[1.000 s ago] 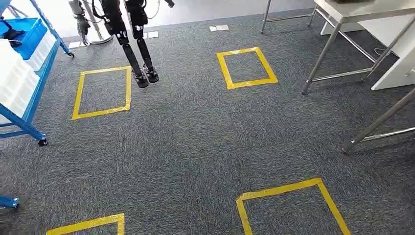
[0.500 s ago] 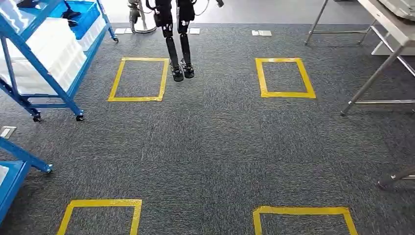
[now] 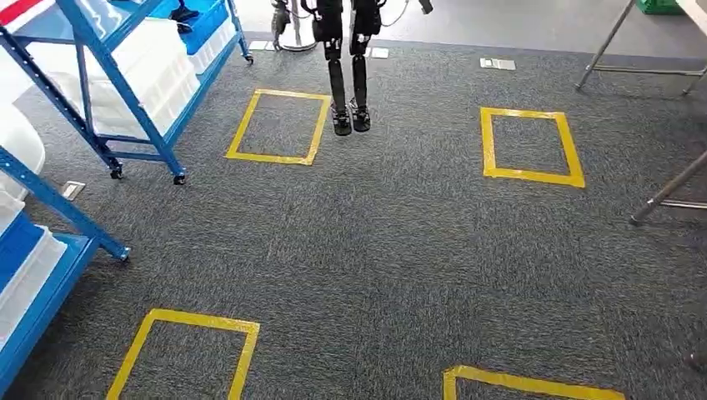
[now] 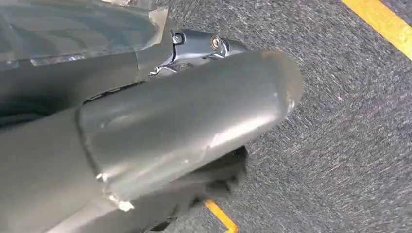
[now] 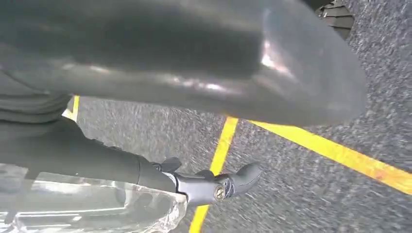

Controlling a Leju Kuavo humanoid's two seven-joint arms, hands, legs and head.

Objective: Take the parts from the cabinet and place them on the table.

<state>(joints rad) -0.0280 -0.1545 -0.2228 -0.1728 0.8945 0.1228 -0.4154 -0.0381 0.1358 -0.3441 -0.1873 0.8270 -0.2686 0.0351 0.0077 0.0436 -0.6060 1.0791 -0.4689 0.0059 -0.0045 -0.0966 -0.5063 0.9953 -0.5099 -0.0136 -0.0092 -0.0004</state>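
Saw the left robot hand [image 4: 160, 131] hanging low over the carpet floor [image 3: 400, 267], thick thumb foremost, one dark finger stretched past it. Could not tell how far open it was. Noted a clear crinkled film [image 4: 73, 29] lying against that finger; perhaps a bagged part, perhaps not, so could not tell whether anything was gripped. Found the same on the right robot hand [image 5: 184, 63]: thumb across the view, one finger reaching out along a like film [image 5: 87, 208], grip and opening again impossible to judge. Judged both arms to be carried down at the sides simply for walking, not for reaching.

Farther out, made out yellow tape squares [image 3: 239, 129] on the floor, probably standing marks. Beyond them, at the left, picked out the blue cabinet [image 3: 125, 83] stacked with white bins [image 3: 158, 58], presumably holding the parts, though could not make out any single part. At the right edge, caught several legs of the bench [image 3: 667, 190] and a corner of its top. Straight ahead, saw the legs of another robot [image 3: 338, 83] hanging by a tape square.

Against half a second before, found the whole picture slid rightward: more cabinet at the left, less bench at the right. Put that down to the camera turning toward the cabinet, not to any shifted thing.
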